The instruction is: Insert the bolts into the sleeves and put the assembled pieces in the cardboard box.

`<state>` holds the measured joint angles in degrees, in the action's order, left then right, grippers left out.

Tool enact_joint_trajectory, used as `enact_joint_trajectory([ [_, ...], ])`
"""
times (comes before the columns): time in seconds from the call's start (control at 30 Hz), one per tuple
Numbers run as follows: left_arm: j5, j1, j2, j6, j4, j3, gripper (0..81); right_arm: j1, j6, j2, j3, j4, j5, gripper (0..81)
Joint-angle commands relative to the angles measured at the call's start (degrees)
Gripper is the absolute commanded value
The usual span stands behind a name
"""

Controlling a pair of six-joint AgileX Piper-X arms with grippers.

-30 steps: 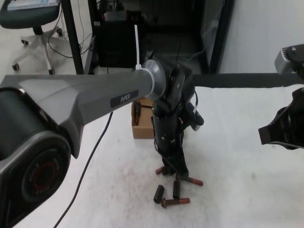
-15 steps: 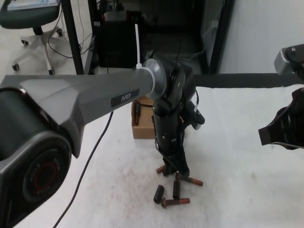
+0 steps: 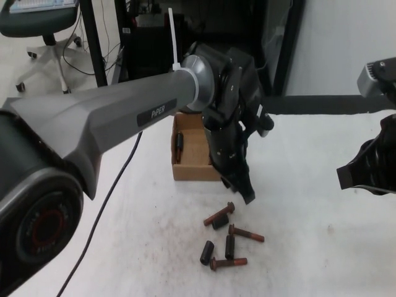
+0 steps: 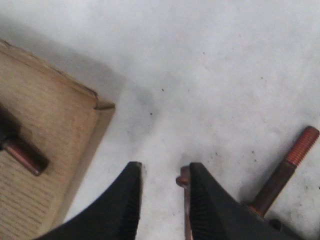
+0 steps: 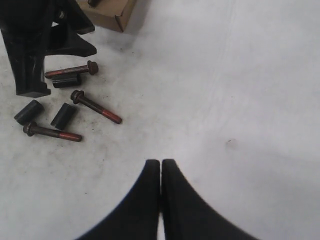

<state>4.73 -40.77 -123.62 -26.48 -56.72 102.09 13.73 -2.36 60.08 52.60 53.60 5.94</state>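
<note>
three bolts (image 3: 247,234) and three sleeves (image 3: 206,252) lie loose on the white surface (image 3: 309,247), gathered in one small cluster with none of them joined. one cardboard box (image 3: 195,172) stands open on the surface and holds a single assembled piece (image 3: 179,145), a dark sleeve with a copper-coloured bolt end poking out of it, lying flat on the box floor. the left claw (image 3: 245,190) hangs above the surface between the box and the cluster, its two fingers (image 4: 125,210) parted by a narrow gap with only bare surface between them. the box is just beside this claw on one side. on the other side the nearest bolt (image 4: 282,175) lies close by, with a sleeve right alongside it, and the head of another bolt peeks out at the edge of one finger. the remaining two sleeves and the third bolt lie a little farther from the left claw, near one another. the right claw (image 5: 161,187) has its fingers pressed together on nothing and hangs over a bare stretch of surface, well apart from the cluster and from the box.
</note>
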Motion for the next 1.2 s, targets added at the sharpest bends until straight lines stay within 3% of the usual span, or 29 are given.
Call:
enact_joint_trajectory([
  [0.0, -1.19, 0.06, 0.88, -0.52, 5.03, 0.39, 29.7, -0.28, -0.26, -0.57, 0.32, 0.58, 0.37, 0.8],
  [0.6, -1.19, 1.27, -0.74, -0.19, -1.48, -0.30, 29.7, -0.28, -0.26, -0.57, 0.32, 0.58, 0.37, 0.8],
  [1.17, -1.02, 1.27, -0.72, -0.19, 8.54, -7.63, 29.7, -0.28, -0.26, -0.57, 0.32, 0.58, 0.37, 0.8],
])
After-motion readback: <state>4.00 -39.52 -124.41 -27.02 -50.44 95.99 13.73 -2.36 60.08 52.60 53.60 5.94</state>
